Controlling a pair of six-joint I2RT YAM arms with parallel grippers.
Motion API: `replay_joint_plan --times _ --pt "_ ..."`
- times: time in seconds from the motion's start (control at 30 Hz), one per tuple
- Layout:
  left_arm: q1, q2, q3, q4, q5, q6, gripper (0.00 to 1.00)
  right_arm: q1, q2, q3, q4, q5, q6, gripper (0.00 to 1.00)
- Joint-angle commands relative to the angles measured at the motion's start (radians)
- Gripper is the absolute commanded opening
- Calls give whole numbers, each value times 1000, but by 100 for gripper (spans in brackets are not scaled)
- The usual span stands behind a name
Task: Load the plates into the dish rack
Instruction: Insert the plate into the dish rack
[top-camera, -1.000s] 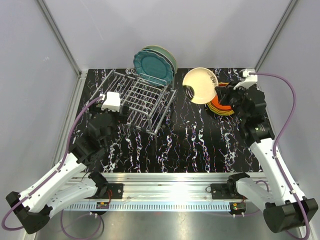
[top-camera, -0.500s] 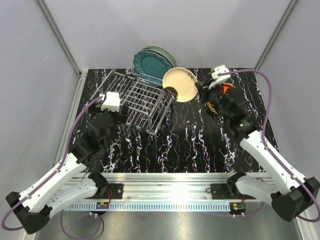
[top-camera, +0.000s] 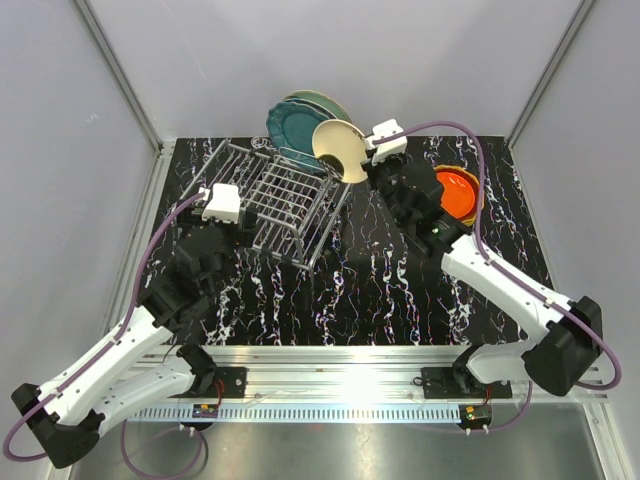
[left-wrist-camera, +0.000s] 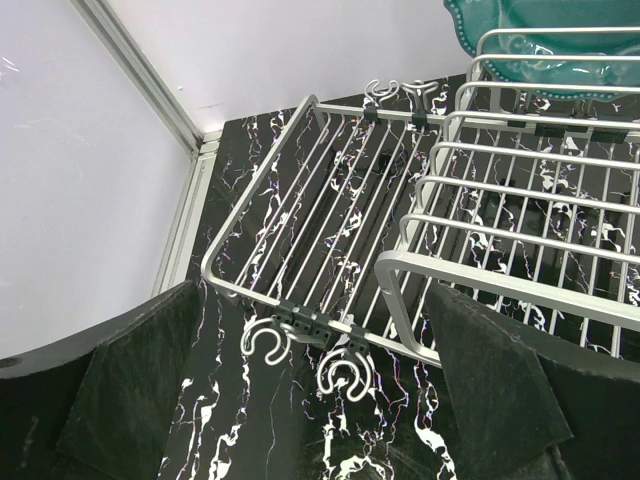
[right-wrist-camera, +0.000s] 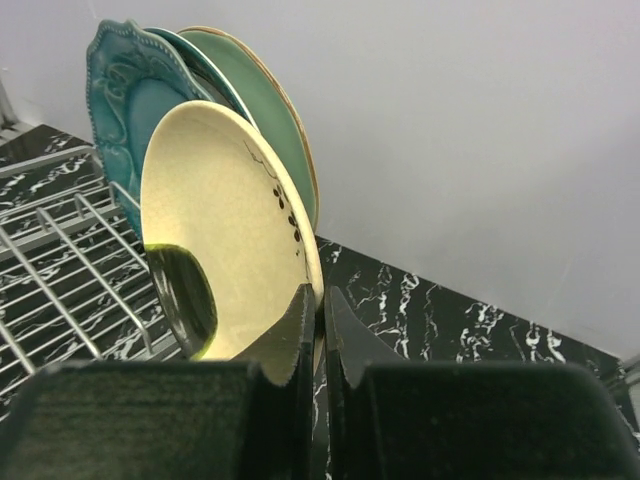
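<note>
Our right gripper (right-wrist-camera: 320, 300), pinching the cream-centred plate (top-camera: 340, 150) by its rim, has carried it leftward to the dish rack (top-camera: 285, 205), just beside the standing dark teal plate (top-camera: 295, 135), so slotting looks next; our left gripper (left-wrist-camera: 312, 300) hangs spread.

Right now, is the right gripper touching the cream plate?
Touching. Right wrist view: the right gripper has its jaws clamped on the cream plate at its rim.
</note>
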Motion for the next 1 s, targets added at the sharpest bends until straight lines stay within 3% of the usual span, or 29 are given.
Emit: replay_joint_plan --times 0.0,0.9,0.97 --pt "5 -18 -9 54 -13 6 99 26 24 68 146 96 -100 0" --pt "5 -26 -1 42 16 -7 99 63 179 129 171 56 -102 0" --pt "5 -26 -1 42 17 -8 99 68 184 133 174 48 -102 4"
